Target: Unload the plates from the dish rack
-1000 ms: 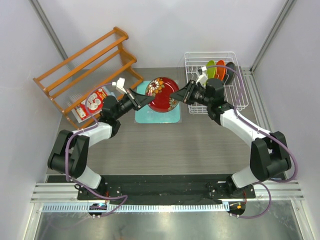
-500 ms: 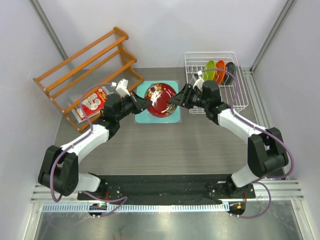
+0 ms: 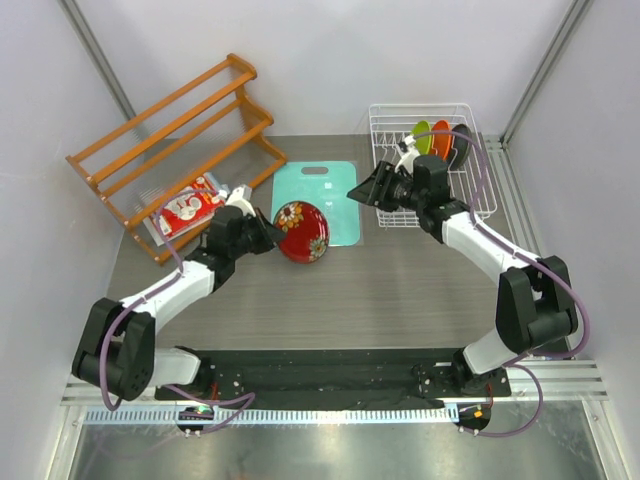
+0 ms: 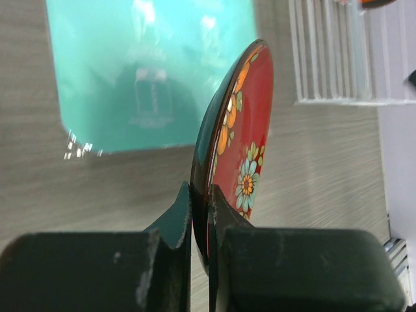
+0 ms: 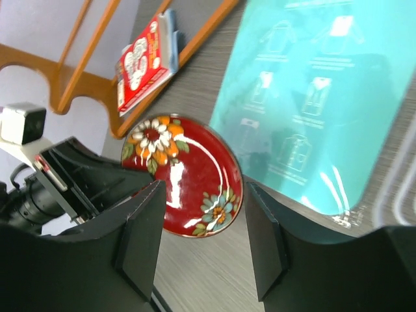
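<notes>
Grey worktop: the left gripper is clenched on the red plate's rim, near-left of the teal board; the right gripper hangs empty, jaws apart, beside the dish rack.

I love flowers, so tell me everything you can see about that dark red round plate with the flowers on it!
The dark red round plate looks glossy, with orange, white and blue flowers and green leaves on its face. It stands tipped up on edge, its rim pinched in the shut left gripper, by the near left corner of the flat teal board. Whether it touches the table is unclear.
</notes>
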Action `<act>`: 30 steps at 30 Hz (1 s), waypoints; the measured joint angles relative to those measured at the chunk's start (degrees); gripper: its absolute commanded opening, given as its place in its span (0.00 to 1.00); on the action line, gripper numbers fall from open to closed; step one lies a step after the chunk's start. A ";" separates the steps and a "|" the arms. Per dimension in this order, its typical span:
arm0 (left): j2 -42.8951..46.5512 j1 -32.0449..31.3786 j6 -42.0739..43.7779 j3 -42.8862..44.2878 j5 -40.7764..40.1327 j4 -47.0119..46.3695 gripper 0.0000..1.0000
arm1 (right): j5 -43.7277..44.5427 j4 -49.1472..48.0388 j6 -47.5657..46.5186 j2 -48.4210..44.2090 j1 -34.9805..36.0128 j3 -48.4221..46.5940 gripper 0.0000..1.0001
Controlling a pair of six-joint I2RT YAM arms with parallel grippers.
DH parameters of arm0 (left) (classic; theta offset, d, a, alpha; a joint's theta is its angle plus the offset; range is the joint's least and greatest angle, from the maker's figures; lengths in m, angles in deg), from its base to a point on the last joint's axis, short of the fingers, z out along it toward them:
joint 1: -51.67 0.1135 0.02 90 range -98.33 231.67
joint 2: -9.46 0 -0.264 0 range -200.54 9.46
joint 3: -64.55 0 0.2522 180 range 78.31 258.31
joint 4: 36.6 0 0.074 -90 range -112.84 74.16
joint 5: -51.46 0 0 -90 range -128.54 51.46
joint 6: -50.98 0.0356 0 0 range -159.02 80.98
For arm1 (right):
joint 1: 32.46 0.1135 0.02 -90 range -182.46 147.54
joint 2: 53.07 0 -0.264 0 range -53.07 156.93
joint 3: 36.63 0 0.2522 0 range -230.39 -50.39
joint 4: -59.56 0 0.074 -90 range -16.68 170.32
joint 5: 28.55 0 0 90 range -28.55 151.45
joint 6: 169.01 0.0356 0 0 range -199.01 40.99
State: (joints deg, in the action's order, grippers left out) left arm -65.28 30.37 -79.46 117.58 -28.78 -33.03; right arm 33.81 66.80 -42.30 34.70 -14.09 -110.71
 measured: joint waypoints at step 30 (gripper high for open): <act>14.47 0.00 -10.32 -19.41 -0.79 7.37 0.07 | 11.13 17.16 -12.00 0.90 -10.10 -5.84 0.58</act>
State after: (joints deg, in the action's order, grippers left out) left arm -50.81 30.37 -89.78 98.17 -29.57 -25.67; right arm 44.94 83.95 -54.30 35.59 -24.18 -116.54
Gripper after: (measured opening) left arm 0.050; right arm 0.577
